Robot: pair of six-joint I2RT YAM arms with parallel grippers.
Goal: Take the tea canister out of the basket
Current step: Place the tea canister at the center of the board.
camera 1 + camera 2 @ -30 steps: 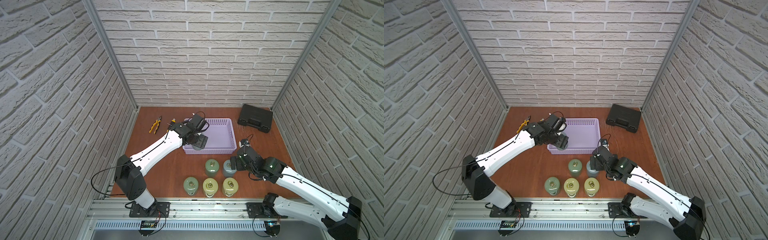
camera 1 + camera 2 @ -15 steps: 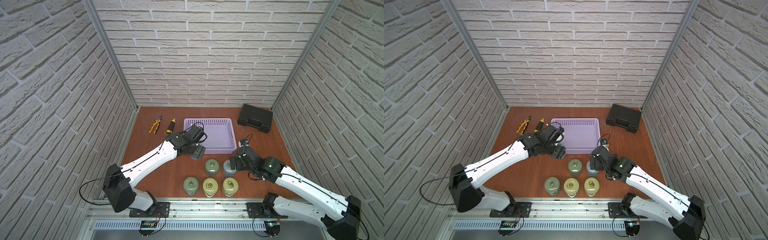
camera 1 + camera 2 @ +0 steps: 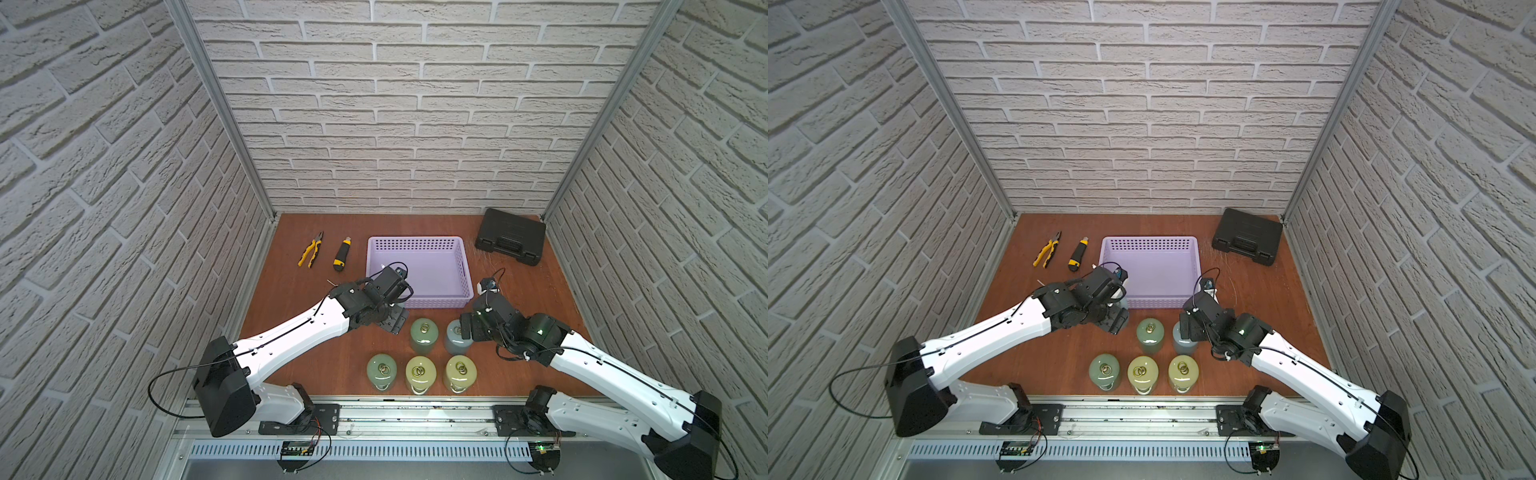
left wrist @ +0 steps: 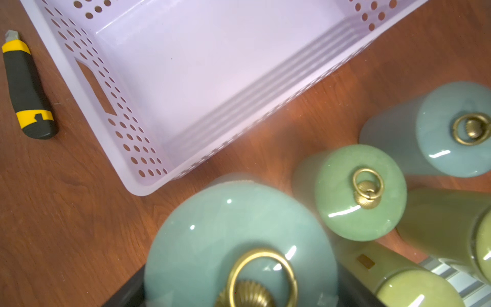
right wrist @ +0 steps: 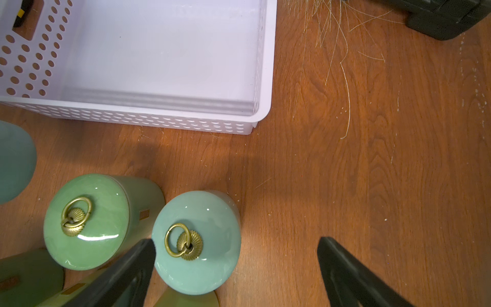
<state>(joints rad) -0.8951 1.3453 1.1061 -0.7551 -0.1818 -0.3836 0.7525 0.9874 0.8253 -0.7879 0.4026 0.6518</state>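
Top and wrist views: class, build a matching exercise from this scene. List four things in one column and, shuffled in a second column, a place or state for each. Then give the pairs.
Column one
1. basket
2. left gripper
3. right gripper
4. utility knife

Column two
a. open, beside a blue-grey canister
b. nothing inside it
c. shut on a teal canister
d. lying between the pliers and the basket

Pairs: 1-b, 2-c, 3-a, 4-d
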